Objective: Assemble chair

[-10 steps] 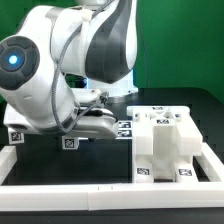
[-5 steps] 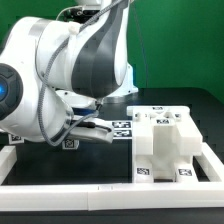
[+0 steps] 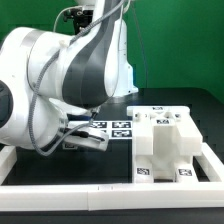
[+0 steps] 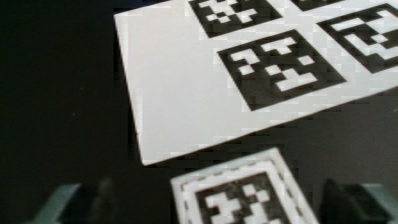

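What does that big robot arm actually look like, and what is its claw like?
The arm is bulky and rounded, with smooth glossy white shells and dark grey bands at the joints. Thin grey cables show near its top. Its claw ends in two dark, blunt fingers.

Exterior view slightly raised, close, facing arm [image 3: 60,75] across counter [image 3: 100,166]; wrist view above hand [image 4: 210,200] looks down, very near; both share marker board [image 3: 112,127] [image 4: 178,90]

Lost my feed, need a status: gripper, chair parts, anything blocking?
Gripper open, straddling small tagged part. Chair assembly stands apart. Marker board close beside, nothing blocking.
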Controlling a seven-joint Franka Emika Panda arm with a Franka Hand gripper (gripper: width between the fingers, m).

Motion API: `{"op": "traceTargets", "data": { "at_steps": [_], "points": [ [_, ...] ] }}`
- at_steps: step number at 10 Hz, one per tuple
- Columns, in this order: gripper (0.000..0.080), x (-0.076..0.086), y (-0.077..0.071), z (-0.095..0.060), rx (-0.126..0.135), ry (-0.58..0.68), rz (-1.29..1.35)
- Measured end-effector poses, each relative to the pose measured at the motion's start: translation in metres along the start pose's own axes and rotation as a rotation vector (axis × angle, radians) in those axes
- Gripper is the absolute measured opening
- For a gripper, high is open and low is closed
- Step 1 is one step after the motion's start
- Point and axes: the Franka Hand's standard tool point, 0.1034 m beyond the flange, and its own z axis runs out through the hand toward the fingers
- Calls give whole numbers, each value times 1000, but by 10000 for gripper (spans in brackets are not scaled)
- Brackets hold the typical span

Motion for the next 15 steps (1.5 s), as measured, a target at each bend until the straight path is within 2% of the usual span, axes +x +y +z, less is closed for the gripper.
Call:
{"op": "traceTargets", "data": {
  "at_steps": [1, 2, 3, 4, 5, 6, 7, 8, 9, 10, 11, 12, 13, 14, 15],
  "points": [
    [411, 0, 0, 0, 0, -1, 0],
    [411, 0, 0, 0, 0, -2, 0],
    [279, 0, 0, 0, 1, 2, 0],
    [279, -1, 0, -4, 0, 19, -5],
    [280, -11, -1, -17, 6, 29, -23],
    [280, -27, -2, -40, 24, 69, -48],
    [280, -37, -7, -63, 26, 167, -78],
    [280, -56, -15, -83, 14, 293, -116],
    [280, -63, -16, -80, 18, 374, -128],
    [281, -58, -14, -77, 21, 411, -125],
    [281, -52, -16, -83, 18, 486, -128],
    [281, -54, -20, -87, 20, 538, -129],
    [281, -63, -40, -112, 2, 647, -153],
    [281, -79, -65, -139, -16, 773, -211],
    [281, -94, -85, -152, -3, 858, -210]
  ]
}}
